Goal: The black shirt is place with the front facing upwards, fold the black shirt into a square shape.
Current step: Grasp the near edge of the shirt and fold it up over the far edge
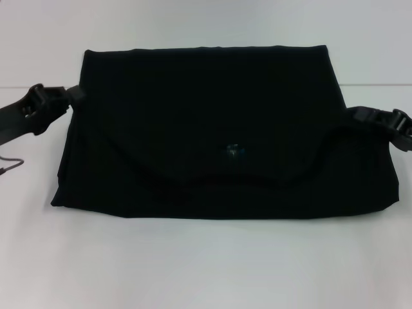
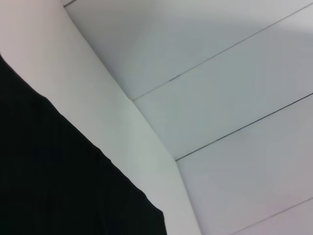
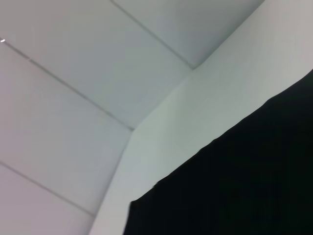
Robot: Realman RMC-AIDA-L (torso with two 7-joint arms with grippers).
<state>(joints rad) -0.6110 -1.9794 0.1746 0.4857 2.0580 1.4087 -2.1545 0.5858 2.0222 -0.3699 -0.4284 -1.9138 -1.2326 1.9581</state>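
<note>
The black shirt [image 1: 193, 129] lies folded in a wide block on the white table [image 1: 206, 264]. Its upper layer is turned over toward me and ends in a curved edge, with a small blue label [image 1: 235, 151] showing near the middle. My left gripper [image 1: 72, 95] meets the shirt's left edge and my right gripper [image 1: 353, 114] meets its right edge, each at about mid-height. Both tips show against the cloth. The shirt fills one corner of each wrist view as plain black cloth [image 2: 58, 181] [image 3: 234, 186].
A thin cable [image 1: 9, 164] hangs at the far left by the left arm. White table shows in front of the shirt and to both sides. Past the cloth, the wrist views show white panels with thin seams [image 2: 220, 137] [image 3: 73, 88].
</note>
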